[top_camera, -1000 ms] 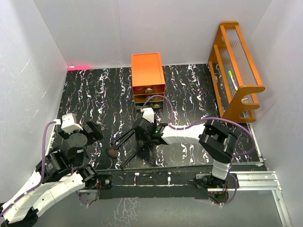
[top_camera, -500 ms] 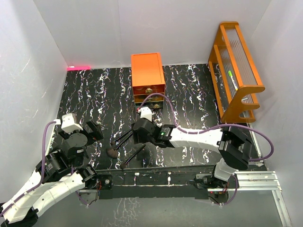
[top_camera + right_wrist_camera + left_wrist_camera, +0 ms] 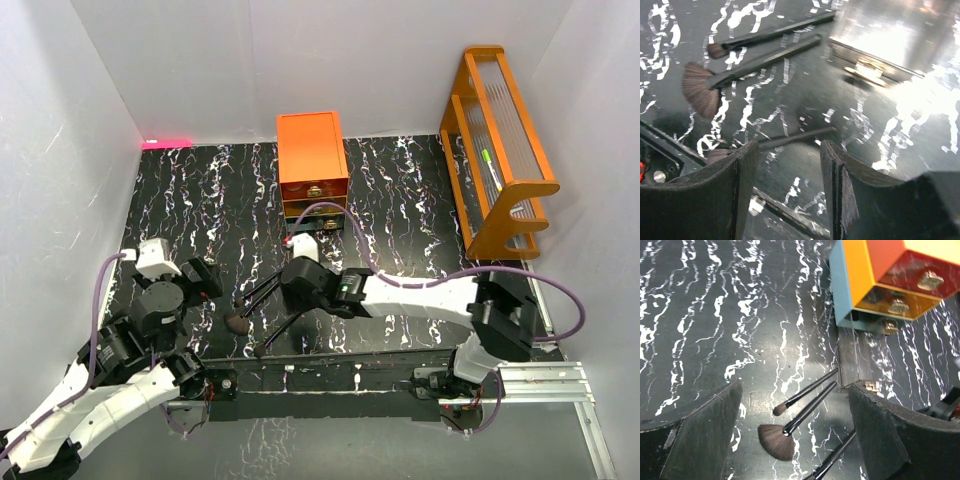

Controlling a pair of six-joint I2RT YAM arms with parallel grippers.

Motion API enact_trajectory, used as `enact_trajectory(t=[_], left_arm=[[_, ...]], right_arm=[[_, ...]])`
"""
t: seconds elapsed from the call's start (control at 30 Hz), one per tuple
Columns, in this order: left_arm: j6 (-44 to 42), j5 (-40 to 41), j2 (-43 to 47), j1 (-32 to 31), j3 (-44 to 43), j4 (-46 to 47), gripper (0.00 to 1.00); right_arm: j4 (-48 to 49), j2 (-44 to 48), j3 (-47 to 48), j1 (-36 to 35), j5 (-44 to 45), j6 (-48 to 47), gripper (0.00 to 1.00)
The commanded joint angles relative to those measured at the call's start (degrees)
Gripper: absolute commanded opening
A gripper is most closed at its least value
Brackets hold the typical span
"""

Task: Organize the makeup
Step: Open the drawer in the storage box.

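Black marbled table (image 3: 400,190); left gripper (image 3: 795,390) jaws wide apart, right gripper (image 3: 789,146) jaws apart over brush (image 3: 805,135).

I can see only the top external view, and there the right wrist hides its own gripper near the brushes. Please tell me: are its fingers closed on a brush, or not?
Observer: No. In the right wrist view the right gripper is open. The handle of a long black brush lies on the table just ahead of the jaws, not pinched.
Operator: Thank you. And the dark lump to the left of that wrist, what is it?
Observer: It is the head of a fan brush. The left wrist view shows its brown bristles spread flat in a fan shape.
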State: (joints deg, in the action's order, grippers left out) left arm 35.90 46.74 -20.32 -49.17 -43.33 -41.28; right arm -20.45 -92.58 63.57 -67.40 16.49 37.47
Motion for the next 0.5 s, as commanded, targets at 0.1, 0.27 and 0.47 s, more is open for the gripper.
enact_trajectory(t=[0.1,0.27,0.47], left_arm=[[-5.8,-8.3,-7.0,0.3,-0.1,4.0,0.85],[-5.6,-7.8,-6.7,0.3,0.3,4.4,0.86],[-2.7,-2.1,-4.0,0.3,-0.3,1.5,0.86]], right_arm=[[-3.0,15.9,-5.8,-0.1,11.4,6.2,0.55],[-5.8,13.5,-5.0,-0.6,0.2,11.1,0.53],[-3.0,4.1,-3.3,-9.0,-4.0,24.1,0.51]])
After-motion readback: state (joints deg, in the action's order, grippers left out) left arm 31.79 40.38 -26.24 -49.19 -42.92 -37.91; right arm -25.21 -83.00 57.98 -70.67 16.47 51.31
